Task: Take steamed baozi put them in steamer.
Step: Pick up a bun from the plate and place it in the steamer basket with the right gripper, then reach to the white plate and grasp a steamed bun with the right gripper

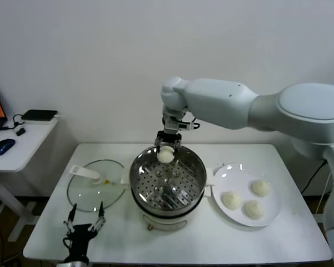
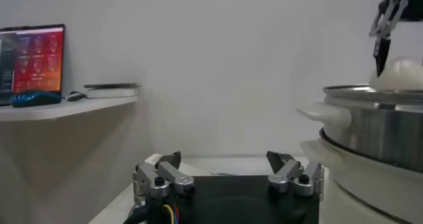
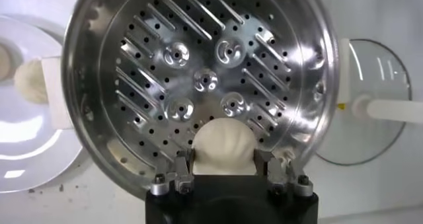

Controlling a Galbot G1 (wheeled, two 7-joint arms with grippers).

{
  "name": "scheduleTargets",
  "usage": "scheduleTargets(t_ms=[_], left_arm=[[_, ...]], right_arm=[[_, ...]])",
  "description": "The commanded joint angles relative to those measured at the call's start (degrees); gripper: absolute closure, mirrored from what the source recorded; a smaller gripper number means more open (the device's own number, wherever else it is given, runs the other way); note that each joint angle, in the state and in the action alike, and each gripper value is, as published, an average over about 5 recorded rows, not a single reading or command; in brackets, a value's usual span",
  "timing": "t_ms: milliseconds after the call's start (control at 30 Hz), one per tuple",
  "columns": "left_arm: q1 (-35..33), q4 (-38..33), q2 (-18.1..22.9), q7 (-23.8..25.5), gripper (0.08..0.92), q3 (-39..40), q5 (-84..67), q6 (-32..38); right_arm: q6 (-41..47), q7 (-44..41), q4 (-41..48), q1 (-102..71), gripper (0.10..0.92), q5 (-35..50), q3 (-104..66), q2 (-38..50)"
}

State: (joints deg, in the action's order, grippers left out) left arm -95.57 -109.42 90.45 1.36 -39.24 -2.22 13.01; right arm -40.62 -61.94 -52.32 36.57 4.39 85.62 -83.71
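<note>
My right gripper (image 1: 166, 149) is shut on one off-white baozi (image 1: 165, 156) and holds it above the far rim of the steel steamer (image 1: 195, 167). In the right wrist view the baozi (image 3: 223, 146) sits between the fingers (image 3: 182, 162) over the perforated tray (image 3: 152, 86), which holds no buns. Three more baozi (image 1: 232, 200) (image 1: 261, 187) (image 1: 253, 209) lie on the white plate (image 1: 272, 212) to the right of the steamer. My left gripper (image 1: 84, 217) is open and empty, parked low at the table's front left; it also shows in the left wrist view (image 2: 225, 168).
The glass lid (image 1: 83, 194) with a white handle lies flat to the left of the steamer. A side table (image 1: 22, 147) at far left carries a blue mouse (image 1: 3, 146) and a dark device. A white wall stands behind.
</note>
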Motion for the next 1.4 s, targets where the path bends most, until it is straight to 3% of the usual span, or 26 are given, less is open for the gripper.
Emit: scheduleTargets(t_ms=[33,333,467,600,800,1000,1167,1400], left_arm=[[0.23,0.93,0.15,0.0,0.177,-0.09,0.26,0.13],[0.49,0.97,0.15,-0.07,0.177,-0.31,0.07,0.11],[0.57,1.02,0.16,-0.14,0.177,-0.37,0.02,0.1],[0.56,0.73,0.19,-0.14,0.177,-0.38,0.04,-0.12],[0.19,0.13,0.2,-0.16,0.177,-0.59,0.11,-0.39],[-0.06,-0.12,0.24,-0.24,0.177,-0.48,0.04,-0.42],[0.26,0.3,0.35,-0.3,0.177,0.23,0.16,-0.46],[0.63,0.67,0.2,-0.3,0.177,1.38,0.03,-0.68]], right_arm=[[-3.39,-0.51,4.84,-5.27,0.414,-4.11,-1.39,-2.3],[-3.37,-0.09,5.12,-6.03,0.404,-4.34,-1.96,-2.12],[-3.75,0.4,4.89,-4.15,0.328,-3.21,-1.8,-2.09],[-3.69,-0.84,3.42,0.95,0.232,5.17,1.34,-1.55],[-0.16,-6.15,-2.49,11.76,0.203,23.38,10.88,2.61],[13.61,-7.01,-12.08,22.19,0.202,39.21,23.28,11.33],[30.37,0.5,-20.94,28.2,0.203,43.8,32.49,20.95],[48.22,4.33,-30.58,29.34,0.203,51.04,37.36,29.71]])
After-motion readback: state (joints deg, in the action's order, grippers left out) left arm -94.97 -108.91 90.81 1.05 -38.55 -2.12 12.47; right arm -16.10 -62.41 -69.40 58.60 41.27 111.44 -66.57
